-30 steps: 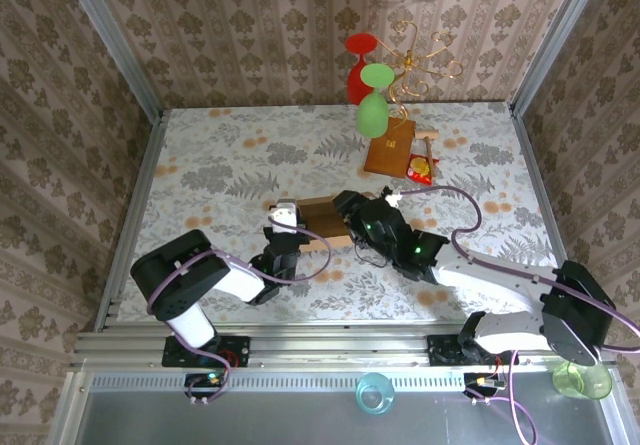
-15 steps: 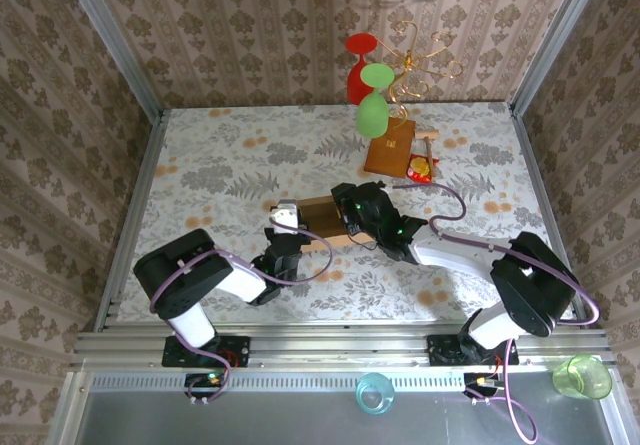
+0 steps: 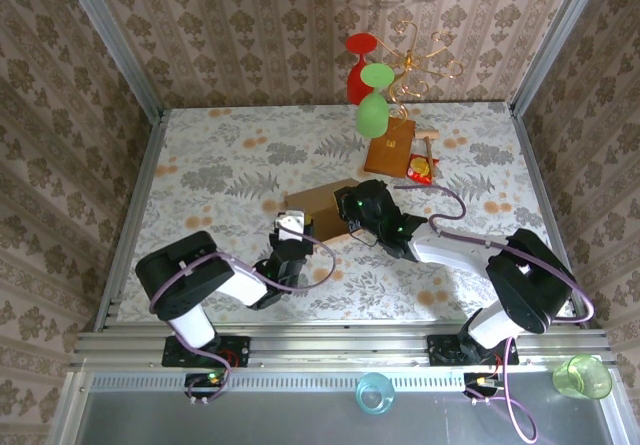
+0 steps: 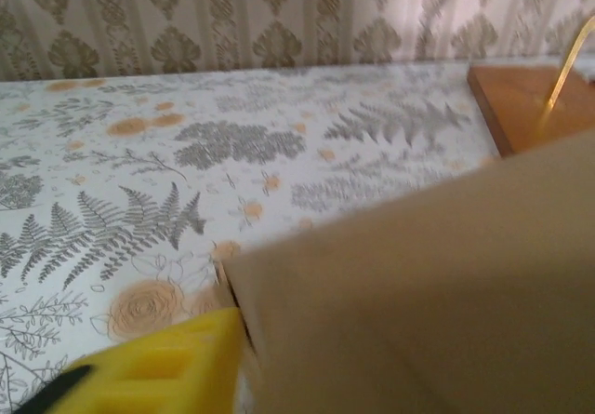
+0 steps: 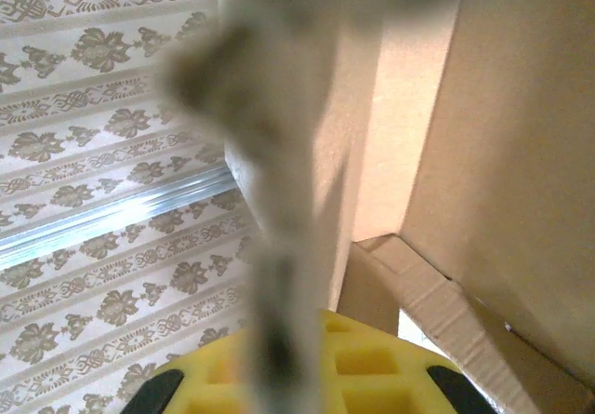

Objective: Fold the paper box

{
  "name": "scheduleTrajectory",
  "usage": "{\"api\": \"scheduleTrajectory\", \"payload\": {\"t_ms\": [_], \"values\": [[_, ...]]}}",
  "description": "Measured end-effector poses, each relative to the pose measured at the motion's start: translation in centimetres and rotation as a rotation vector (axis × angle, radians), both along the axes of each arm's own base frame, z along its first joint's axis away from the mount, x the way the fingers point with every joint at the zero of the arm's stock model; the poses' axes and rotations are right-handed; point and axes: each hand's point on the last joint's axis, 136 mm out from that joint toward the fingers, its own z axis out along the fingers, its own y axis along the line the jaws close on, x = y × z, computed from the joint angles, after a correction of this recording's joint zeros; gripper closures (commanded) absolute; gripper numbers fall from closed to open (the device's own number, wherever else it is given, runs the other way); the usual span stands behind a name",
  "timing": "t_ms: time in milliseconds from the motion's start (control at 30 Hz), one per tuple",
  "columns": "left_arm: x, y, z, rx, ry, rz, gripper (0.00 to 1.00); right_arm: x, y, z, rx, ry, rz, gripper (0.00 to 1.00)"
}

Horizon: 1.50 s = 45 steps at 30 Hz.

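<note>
L gripper [image 3: 291, 223]: spread can't be told; one yellow finger [image 4: 153, 367] just beside near corner of paper box [image 3: 318, 201] | R gripper [image 3: 350, 207]: pressed together, pinching a flap edge of the box, body of it to its left | tabletop [image 3: 210, 170]: fern print, stretching beyond both | small orange-brown box [image 3: 390, 151]: well beyond R gripper | walls [image 3: 250, 25]: damask paper, farthest back

Glassware crowds the far edge of a fern-print table [image 3: 200, 165]
A red glass [image 3: 358, 60] and a green glass [image 3: 372, 113] sit beside a gold wire stand [image 3: 425, 57]; nearer the camera lie a small orange-brown box [image 3: 390, 150] and a red-and-yellow packet [image 3: 420, 171].
</note>
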Motion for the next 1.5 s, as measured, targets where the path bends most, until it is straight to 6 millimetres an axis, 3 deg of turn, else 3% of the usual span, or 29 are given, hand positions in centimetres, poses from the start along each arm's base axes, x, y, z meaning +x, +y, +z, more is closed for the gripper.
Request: {"api": "scheduleTrajectory", "payload": {"t_ms": [167, 433, 600, 733, 900, 1133, 1500], "values": [[-1.1, 0.2, 2.1, -0.050, 0.026, -0.030, 0.38, -0.2, -0.5, -0.8, -0.003, 0.018, -0.004, 0.96], [-3.8, 2.0, 5.3, -0.196, 0.139, -0.074, 0.41, -0.3, -1.0, -1.6, 0.020, 0.037, -0.009, 0.98], [-5.0, 4.8, 7.5, -0.301, 0.193, -0.047, 0.46, -0.3, -0.9, -1.7, 0.022, 0.038, -0.005, 0.98], [-4.2, 7.9, 8.7, -0.403, 0.235, 0.017, 0.49, -0.4, -0.9, -1.7, 0.018, 0.037, -0.002, 0.98], [-3.4, 10.1, 6.5, -0.476, 0.360, 0.073, 0.50, -0.7, -0.8, -2.4, 0.001, 0.044, 0.024, 0.99], [-4.0, 8.1, 2.7, -0.480, 0.564, 0.034, 0.49, -1.5, -0.9, -4.8, -0.055, 0.075, 0.064, 0.98], [-1.6, 5.5, 0.2, -0.537, 0.732, 0.037, 0.43, -1.8, -1.2, -5.4, -0.111, 0.059, 0.096, 0.93]]}}
